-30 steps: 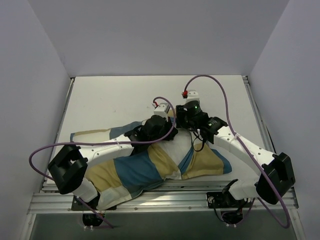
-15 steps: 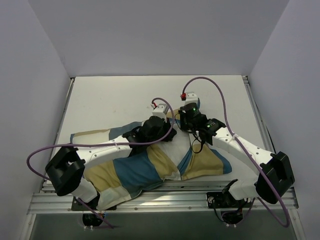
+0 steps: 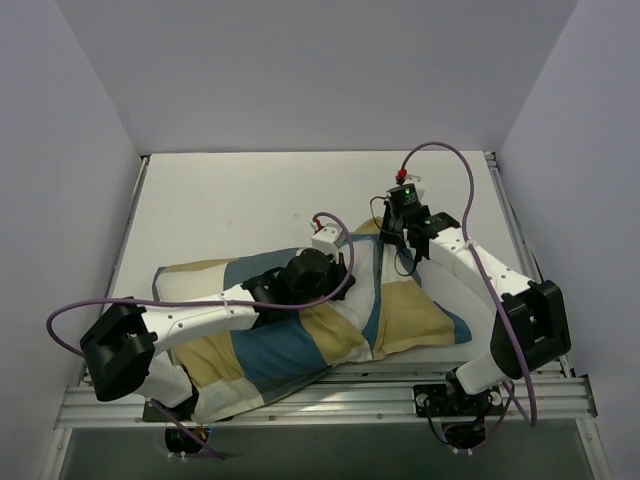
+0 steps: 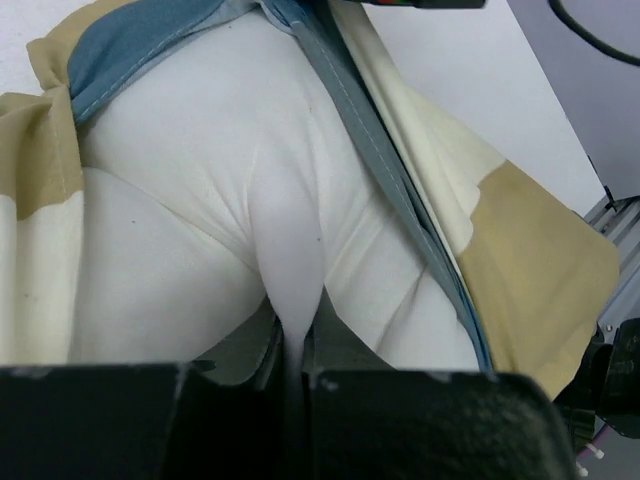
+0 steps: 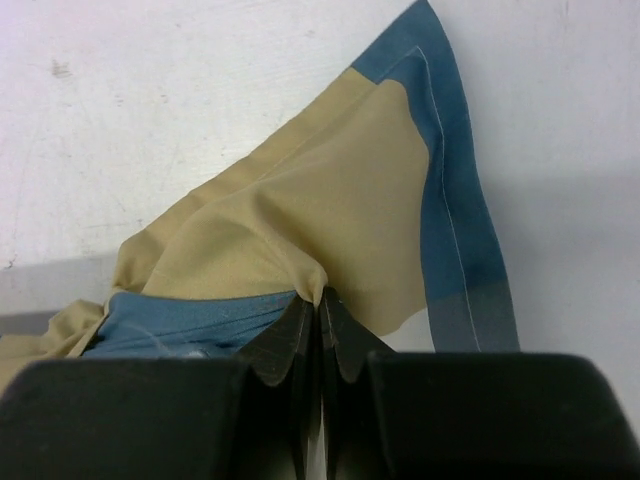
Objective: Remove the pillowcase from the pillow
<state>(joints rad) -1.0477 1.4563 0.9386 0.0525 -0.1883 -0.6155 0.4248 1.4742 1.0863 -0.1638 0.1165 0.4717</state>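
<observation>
The pillowcase (image 3: 270,350), in blue, tan and cream blocks, lies across the near half of the table with the pillow inside it. A strip of the plain white pillow (image 3: 358,275) shows at the case's opening. My left gripper (image 3: 345,262) is shut on a fold of the white pillow (image 4: 290,230), pinched between its fingers (image 4: 295,335). The case's blue and tan edge (image 4: 530,250) hangs open to the right of it. My right gripper (image 3: 387,238) is shut on a tan fold of the pillowcase (image 5: 330,200), at the jaw tips (image 5: 318,298), near its blue hem.
The white table (image 3: 250,195) extends behind the pillow to the grey back wall. An aluminium rail (image 3: 330,388) runs along the near edge, and the case's lower left corner overhangs it. Purple cables (image 3: 440,150) loop over both arms.
My right gripper has moved back and to the right with the pillowcase edge in it. The left gripper has pulled slightly nearer, and the case now covers more of the white pillow.
</observation>
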